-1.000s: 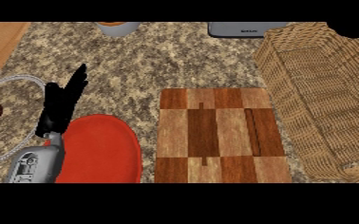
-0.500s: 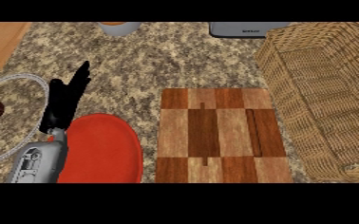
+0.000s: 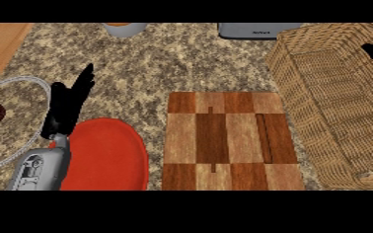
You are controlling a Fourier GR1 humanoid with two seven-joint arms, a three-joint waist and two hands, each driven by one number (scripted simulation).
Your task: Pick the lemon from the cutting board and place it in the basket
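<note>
One black left hand (image 3: 67, 101), fingers straight, rests beside a checkered wooden cutting board (image 3: 229, 140) and woven wicker basket (image 3: 328, 94).

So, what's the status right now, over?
Left hand open, resting by red plate. Right hand only just in view. Cutting board bare, no lemon visible. Basket at right, nothing in the way.

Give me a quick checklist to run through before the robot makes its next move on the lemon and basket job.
1. Lemon in sight: not ok, none shows on the cutting board or elsewhere.
2. Lemon in the basket: cannot tell, none shows in its visible part.
3. Left hand free: ok, fingers straight, above the red plate.
4. Right hand in view: only just, a tip at the right edge.
5. Board lies beside the basket: ok.
</note>
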